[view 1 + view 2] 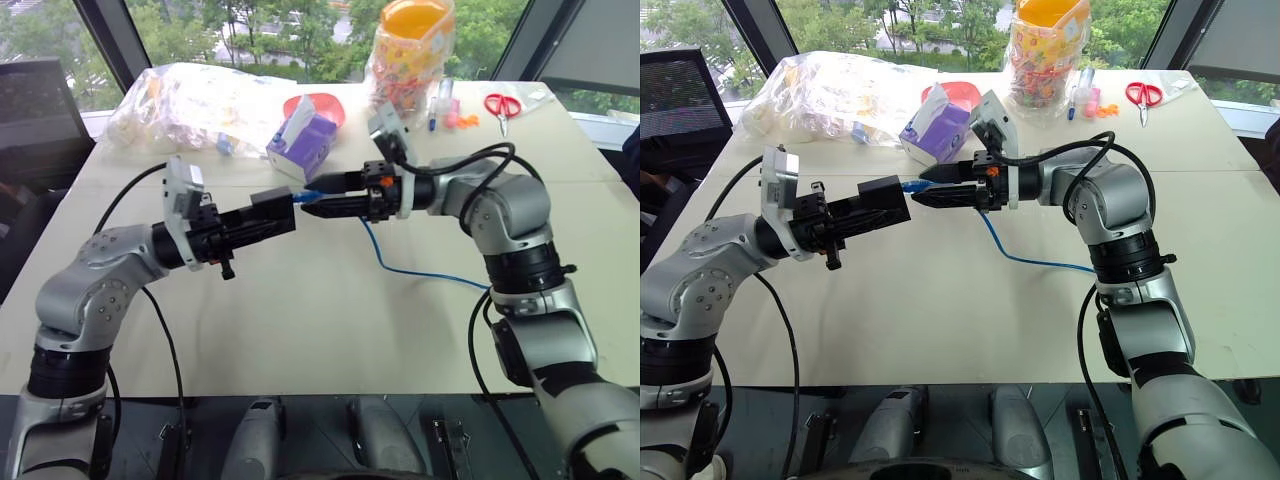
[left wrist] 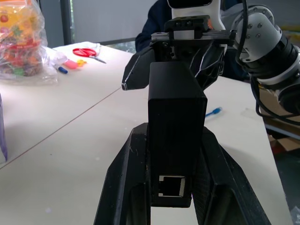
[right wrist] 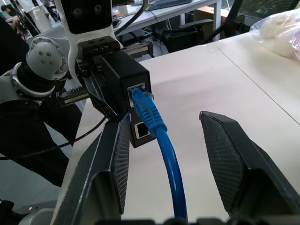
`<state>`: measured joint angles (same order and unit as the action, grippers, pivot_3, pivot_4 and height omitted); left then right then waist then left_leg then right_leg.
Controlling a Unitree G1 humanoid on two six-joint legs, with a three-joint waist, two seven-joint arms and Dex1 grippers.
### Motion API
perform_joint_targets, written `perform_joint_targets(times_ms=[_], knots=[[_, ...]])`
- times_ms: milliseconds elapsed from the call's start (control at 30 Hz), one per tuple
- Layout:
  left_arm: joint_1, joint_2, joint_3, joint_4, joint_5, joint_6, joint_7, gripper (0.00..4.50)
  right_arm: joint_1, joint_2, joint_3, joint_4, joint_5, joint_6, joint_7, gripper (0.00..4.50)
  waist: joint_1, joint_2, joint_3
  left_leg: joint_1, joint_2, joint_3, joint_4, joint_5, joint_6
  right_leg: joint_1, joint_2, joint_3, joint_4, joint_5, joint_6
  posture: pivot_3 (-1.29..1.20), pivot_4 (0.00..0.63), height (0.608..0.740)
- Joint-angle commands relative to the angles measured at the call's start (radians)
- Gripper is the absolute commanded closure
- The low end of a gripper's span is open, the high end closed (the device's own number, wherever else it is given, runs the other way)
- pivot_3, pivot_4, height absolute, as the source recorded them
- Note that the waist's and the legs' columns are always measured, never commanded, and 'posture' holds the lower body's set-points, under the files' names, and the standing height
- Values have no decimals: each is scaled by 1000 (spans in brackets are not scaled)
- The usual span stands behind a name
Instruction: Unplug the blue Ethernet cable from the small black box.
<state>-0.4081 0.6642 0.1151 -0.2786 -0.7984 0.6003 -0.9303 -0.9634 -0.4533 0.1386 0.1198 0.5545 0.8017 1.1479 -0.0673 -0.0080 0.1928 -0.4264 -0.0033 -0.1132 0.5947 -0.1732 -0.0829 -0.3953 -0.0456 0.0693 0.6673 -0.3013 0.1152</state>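
Left pincer [image 1: 262,222] was clamped on the small black box [image 1: 273,207], holding it in the air above the middle of the worktop [image 1: 300,330]. The blue Ethernet cable [image 3: 161,150] was still plugged into the box's upper port; a second port sat just below it. Right pincer [image 3: 164,154] stood spread, its fingers [image 3: 112,164] on either side of the cable behind the plug, apart from it. The cable trailed down onto the worktop toward its right edge.
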Motion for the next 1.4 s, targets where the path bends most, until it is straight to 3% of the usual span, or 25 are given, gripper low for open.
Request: perform_joint_targets(times_ms=[33, 333, 433, 533, 967, 1200, 1400], knots=[[-23, -1, 36, -29, -18, -11, 1, 3986, -35, -1, -22, -37, 21, 2, 9, 2170, 0, 0, 0, 0, 0, 0, 0, 0, 0, 0, 0, 0, 0, 0, 0, 0, 150, 740], [-20, -4, 39, -32, -17, -12, 6, 3986, -41, 1, -20, -38, 31, 14, 19, 2170, 0, 0, 0, 0, 0, 0, 0, 0, 0, 0, 0, 0, 0, 0, 0, 0, 150, 740], [-20, -5, 38, -34, -19, -11, 9, 3986, -40, 3, -21, -39, 32, 17, 20, 3064, 0, 0, 0, 0, 0, 0, 0, 0, 0, 0, 0, 0, 0, 0, 0, 0, 150, 740], [-19, -4, 38, -34, -20, -11, 9, 3986, -40, 10, -20, -40, 33, 18, 17, 4456, -1, 0, 0, 0, 0, 0, 0, 0, 0, 0, 0, 0, 0, 0, 0, 0, 150, 740], [-5, 2, 52, -43, -37, 8, -1, 3986, -45, 7, -30, -30, 39, 20, 18, 4456, 0, 0, 0, 0, 0, 0, 0, 0, 0, 0, 0, 0, 0, 0, 0, 0, 150, 740], [-15, 49, 135, -52, -261, 192, 6, 3986, -96, -63, -126, 109, 156, 126, 136, 4456, -1, 0, 0, 0, 0, 0, 0, 0, 0, 0, 0, 0, 0, 0, 0, 0, 150, 740], [-44, 70, 176, -12, -358, 261, 41, 3986, -120, -112, -138, 173, 184, 151, 195, 4456, 0, 0, 0, 0, 0, 0, 0, 0, 0, 0, 0, 0, 0, 0, 0, 0, 150, 740]])
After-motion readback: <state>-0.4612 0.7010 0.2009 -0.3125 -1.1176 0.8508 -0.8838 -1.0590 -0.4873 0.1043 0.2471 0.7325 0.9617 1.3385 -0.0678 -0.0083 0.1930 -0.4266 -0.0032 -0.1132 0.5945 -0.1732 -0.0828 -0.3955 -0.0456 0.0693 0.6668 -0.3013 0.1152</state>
